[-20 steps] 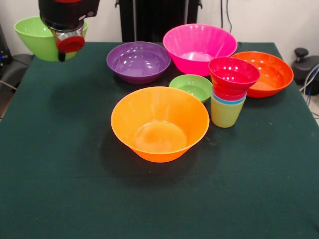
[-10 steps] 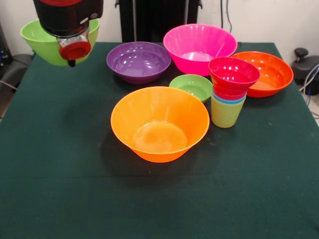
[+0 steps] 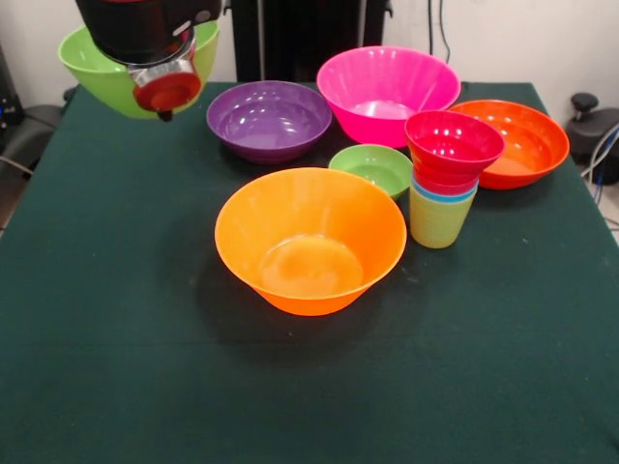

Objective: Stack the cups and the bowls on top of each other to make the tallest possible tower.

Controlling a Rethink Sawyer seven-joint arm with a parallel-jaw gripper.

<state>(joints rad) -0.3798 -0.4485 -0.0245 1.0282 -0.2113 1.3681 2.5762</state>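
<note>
We see the pincer (image 3: 166, 108) raised above the bench (image 3: 116, 367), clamped on the lime green bowl (image 3: 102, 72). Its finger spread is hidden from us. The tower (image 3: 447, 179) stands close beside the large orange and small green bowls.

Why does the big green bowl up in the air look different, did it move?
Yes. The lime green bowl slid rightward in the front view, closer to the purple bowl, which stayed put.

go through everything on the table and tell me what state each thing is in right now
lime green bowl: lifted off the table, carried at the tool
tower: upright, yellow-green cup lowest, small red bowl on top
large orange bowl: upright, empty
small green bowl: upright, empty
purple bowl: upright, empty
pink bowl: upright, empty
red-orange bowl: upright, empty
</note>
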